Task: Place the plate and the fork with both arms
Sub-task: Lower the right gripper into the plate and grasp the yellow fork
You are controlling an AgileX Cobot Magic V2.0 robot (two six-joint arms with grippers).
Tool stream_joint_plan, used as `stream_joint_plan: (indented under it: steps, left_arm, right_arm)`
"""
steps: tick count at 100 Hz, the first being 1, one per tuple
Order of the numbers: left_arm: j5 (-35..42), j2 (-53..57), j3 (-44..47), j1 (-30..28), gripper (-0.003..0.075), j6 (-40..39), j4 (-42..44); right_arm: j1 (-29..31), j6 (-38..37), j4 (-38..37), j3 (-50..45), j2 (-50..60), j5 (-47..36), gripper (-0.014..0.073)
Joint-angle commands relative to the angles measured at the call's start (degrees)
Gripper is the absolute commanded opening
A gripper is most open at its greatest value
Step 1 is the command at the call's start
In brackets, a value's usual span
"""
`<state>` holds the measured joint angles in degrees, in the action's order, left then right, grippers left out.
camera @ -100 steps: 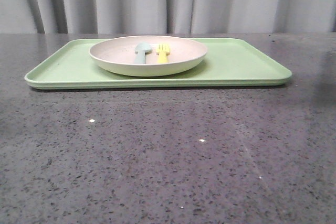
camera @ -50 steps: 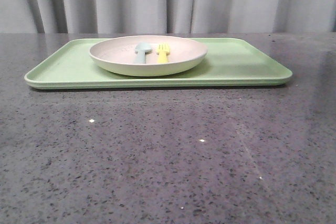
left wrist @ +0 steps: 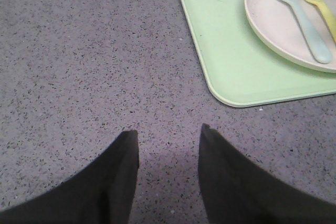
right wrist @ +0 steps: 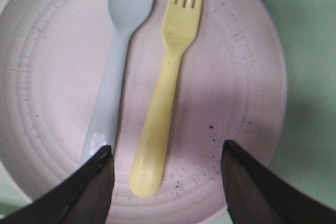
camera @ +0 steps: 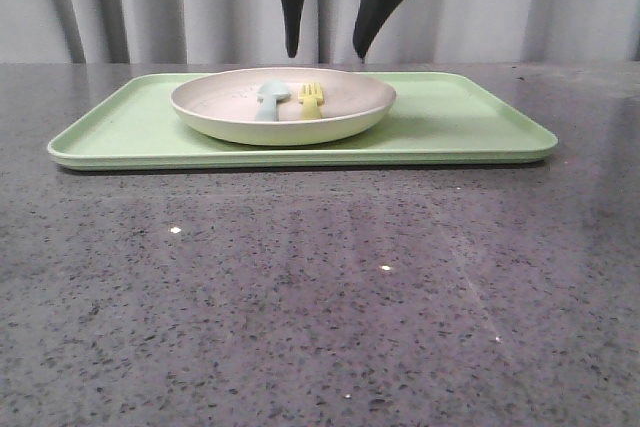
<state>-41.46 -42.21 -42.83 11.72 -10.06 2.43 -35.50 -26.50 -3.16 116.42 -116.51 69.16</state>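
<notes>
Yellow fork [right wrist: 167, 77] mid-plate [right wrist: 247, 66], right gripper [camera: 327, 47] spread above, left gripper [left wrist: 168, 132] released.

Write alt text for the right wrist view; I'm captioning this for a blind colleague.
Seen from above, the open right gripper hovers over a yellow fork lying beside a pale blue-grey spoon in a pinkish plate. The fork's handle end sits between the dark fingertips; a green tray shows around the plate.

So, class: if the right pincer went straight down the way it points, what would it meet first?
Most likely the small yellow plastic fork, lying between its open fingers in the round cream-pink plate; depth is unclear.
</notes>
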Motion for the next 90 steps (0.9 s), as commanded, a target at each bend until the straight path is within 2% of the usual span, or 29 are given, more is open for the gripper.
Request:
stream_joint_plan:
  steps: [1,65,75,90]
  left_arm:
    - [3.97,0.23,-1.58,0.28,0.0279,-0.78,-0.04]
    - [3.97,0.23,-1.58,0.28,0.0279,-0.78,-0.04]
    - [3.97,0.23,-1.58,0.28,0.0279,-0.78,-0.04]
    - [3.97,0.23,-1.58,0.28,0.0279,-0.78,-0.04]
  right_arm:
    - [0.02,-0.70,0.19,2.28,1.66,-1.02,0.0455]
    - [0.02,-1.51,1.27,2.28,-3.13,-1.24,0.0447]
    - [0.02,-1.51,1.27,2.28,-3.13,-1.24,0.0363]
    - [0.02,-1.57,1.27,2.28,-3.13,-1.06,0.0161]
